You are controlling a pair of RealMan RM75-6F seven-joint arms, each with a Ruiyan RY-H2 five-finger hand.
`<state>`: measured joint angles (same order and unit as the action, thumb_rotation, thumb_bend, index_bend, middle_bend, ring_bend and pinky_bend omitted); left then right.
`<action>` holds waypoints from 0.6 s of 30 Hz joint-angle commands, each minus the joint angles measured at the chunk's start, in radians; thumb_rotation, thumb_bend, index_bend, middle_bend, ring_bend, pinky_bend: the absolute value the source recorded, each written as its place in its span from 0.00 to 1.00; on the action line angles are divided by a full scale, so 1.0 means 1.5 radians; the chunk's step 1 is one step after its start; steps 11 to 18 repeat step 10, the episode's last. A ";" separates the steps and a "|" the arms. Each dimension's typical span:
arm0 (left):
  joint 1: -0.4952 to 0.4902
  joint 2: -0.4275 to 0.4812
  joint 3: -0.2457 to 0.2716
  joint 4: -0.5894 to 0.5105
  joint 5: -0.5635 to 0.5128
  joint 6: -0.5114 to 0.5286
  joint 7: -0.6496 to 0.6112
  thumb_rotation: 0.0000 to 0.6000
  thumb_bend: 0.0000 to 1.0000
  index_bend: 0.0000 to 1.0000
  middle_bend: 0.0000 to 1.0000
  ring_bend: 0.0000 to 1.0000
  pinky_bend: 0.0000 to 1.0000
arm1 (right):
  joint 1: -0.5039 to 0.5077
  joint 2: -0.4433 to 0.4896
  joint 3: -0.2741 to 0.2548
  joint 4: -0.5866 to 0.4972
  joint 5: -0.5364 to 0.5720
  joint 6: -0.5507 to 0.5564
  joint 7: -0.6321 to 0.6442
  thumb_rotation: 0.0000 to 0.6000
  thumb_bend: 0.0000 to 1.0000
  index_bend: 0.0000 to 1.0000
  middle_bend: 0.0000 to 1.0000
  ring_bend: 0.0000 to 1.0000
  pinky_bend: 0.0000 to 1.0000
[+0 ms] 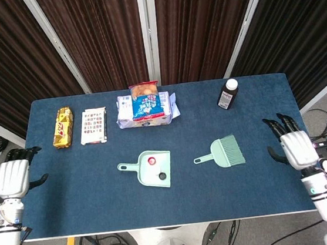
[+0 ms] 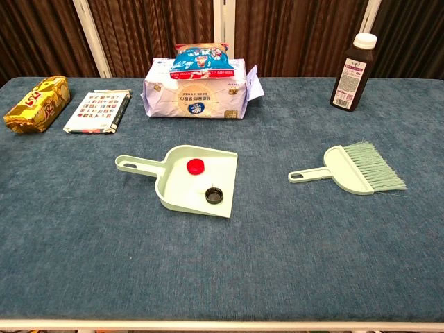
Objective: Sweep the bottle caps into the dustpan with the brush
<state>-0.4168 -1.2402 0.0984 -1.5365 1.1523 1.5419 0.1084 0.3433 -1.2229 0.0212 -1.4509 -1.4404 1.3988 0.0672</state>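
A table (image 1: pixel 88 184) covered in dark blue cloth carries everything. Near its centre lies a pale green dustpan (image 2: pixel 182 186), with a matching brush (image 2: pixel 355 168) at 3 o'clock from it. A gold packet (image 1: pixel 62 127) and a flat card (image 1: pixel 93 126) sit at 10 o'clock, a tissue pack (image 2: pixel 195 97) at 12, a dark bottle (image 2: pixel 351 71) at 2.

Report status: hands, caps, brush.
Left hand and right hand open, over the table edges. Red cap and black cap in dustpan. Brush on table, nothing obstructing.

Gold bar (image 1: pixel 63 127), booklet (image 1: pixel 93 125), tissue pack (image 2: pixel 196 96), bottle (image 2: pixel 352 64).
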 commanded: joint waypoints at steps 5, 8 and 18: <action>0.100 0.014 0.016 0.020 0.035 0.056 -0.024 1.00 0.13 0.27 0.32 0.24 0.18 | -0.116 0.023 -0.032 -0.031 -0.023 0.121 0.027 1.00 0.30 0.09 0.18 0.00 0.08; 0.129 0.016 0.014 0.017 0.041 0.063 -0.043 1.00 0.13 0.27 0.32 0.23 0.18 | -0.137 0.029 -0.034 -0.033 -0.025 0.135 0.051 1.00 0.31 0.09 0.19 0.00 0.07; 0.145 0.013 0.010 0.021 0.049 0.066 -0.062 1.00 0.13 0.27 0.32 0.23 0.18 | -0.146 0.029 -0.033 -0.027 -0.028 0.140 0.056 1.00 0.31 0.09 0.19 0.00 0.07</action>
